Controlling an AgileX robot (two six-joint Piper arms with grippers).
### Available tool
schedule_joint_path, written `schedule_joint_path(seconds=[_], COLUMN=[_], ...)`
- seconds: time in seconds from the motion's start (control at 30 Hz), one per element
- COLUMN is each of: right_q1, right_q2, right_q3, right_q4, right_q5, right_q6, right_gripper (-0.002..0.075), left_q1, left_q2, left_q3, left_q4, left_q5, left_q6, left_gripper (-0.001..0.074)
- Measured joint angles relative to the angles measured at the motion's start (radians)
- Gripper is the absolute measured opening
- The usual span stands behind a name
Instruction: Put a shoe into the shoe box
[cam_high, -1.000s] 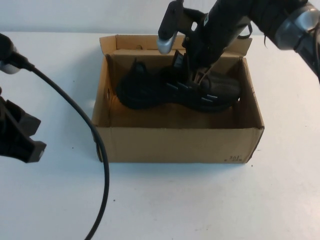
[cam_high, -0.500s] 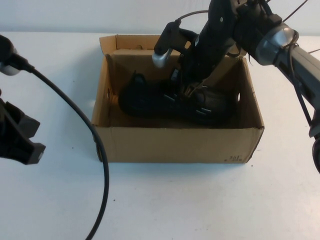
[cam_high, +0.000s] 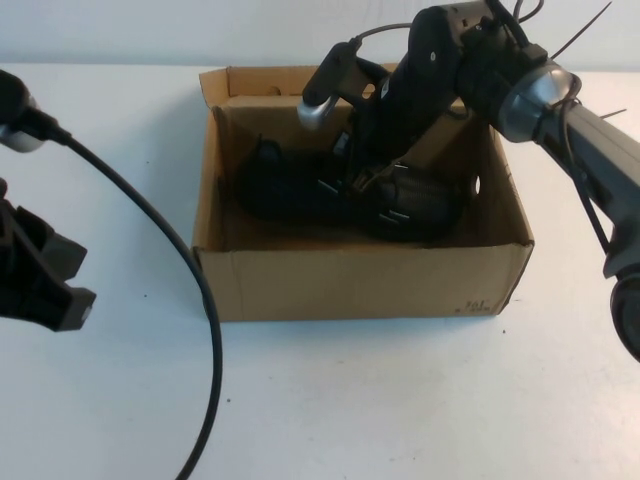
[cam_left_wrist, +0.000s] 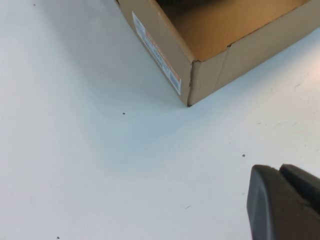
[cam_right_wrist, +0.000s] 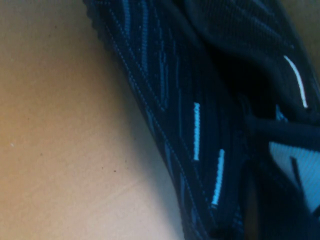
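Shoe (cam_high: 340, 190) inside shoe box (cam_high: 360, 285), right gripper (cam_high: 375, 178) on it; left gripper (cam_high: 40, 275) well apart.

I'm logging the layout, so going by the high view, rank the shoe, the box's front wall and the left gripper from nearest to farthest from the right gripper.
1. The shoe, inside the shoe box, directly at the right gripper, which reaches down into it.
2. The box's front wall, nearer the camera, below the shoe in view.
3. The left gripper, parked far left over the table.
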Motion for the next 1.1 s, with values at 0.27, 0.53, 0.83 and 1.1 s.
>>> schedule_joint_path(seconds=[0.27,0.53,0.83,1.1], right_q1=[0.004,0.004,0.004,0.004], right_q2=[0.000,-0.048,-0.196,-0.376], right_q3=[0.000,0.000,-0.005,-0.008], right_q4=[0.000,-0.010,0.021,0.189], right_q5=[-0.033,-0.126,-0.071,0.079], right_q6=[0.017,0.077,0.082,0.082], right_gripper=[0.0253,0.0358,0.0283,0.0001], left_q1=[0.000,0.000,0.000,0.000], left_q2=[0.000,0.000,0.000,-0.016], left_q3=[0.000,0.000,0.000,0.000], left_q4=[-0.005,-0.011,-0.034,-0.270], left_q5=[0.000,0.008,-0.011,-0.074], left_q6=[0.000,0.000,0.169,0.415], left_gripper=[-0.0001,-0.0001,-0.0001,-0.0001])
